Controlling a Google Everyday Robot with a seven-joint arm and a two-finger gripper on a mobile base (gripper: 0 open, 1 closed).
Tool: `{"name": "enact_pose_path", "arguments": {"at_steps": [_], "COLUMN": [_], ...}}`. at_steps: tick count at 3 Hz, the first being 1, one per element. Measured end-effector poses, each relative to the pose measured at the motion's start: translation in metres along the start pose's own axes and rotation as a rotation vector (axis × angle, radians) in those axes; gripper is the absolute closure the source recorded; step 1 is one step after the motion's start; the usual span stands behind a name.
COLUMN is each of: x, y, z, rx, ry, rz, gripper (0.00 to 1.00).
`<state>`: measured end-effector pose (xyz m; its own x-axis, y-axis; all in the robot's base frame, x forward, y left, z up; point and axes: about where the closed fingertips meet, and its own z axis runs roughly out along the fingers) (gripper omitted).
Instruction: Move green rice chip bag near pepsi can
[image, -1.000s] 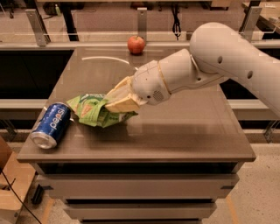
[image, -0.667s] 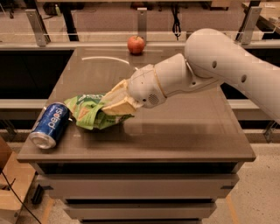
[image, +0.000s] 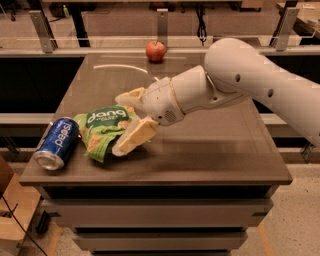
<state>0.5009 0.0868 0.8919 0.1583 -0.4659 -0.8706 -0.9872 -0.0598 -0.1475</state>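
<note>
The green rice chip bag (image: 102, 125) lies on the left part of the brown table (image: 210, 155), its dark label with white "dang" lettering facing up. Its left edge is right beside the pepsi can (image: 57, 143), which lies on its side near the table's front left corner, silver top toward the front. My gripper (image: 119, 124) is at the bag's right side, low over the table. Its two tan fingers (image: 134, 137) are spread apart, one behind the bag's right edge and one in front. The jaws stand open around that edge.
A red apple (image: 155, 51) sits at the far edge of the table, behind my white arm (image: 250, 80). Dark shelving and metal posts stand beyond the table. A drop to the floor runs along the front and side edges.
The bag was bunched in my partly closed gripper beside the can. Now the bag lies flatter on the table with its label up, and the fingers have spread apart around its right edge.
</note>
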Motion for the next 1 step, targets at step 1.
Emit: {"name": "enact_pose_path", "arguments": {"at_steps": [1], "x": [0.0000], "y": [0.0000], "z": [0.0000], "rx": [0.000], "ry": [0.000], "rz": [0.000], "gripper": [0.00]}}
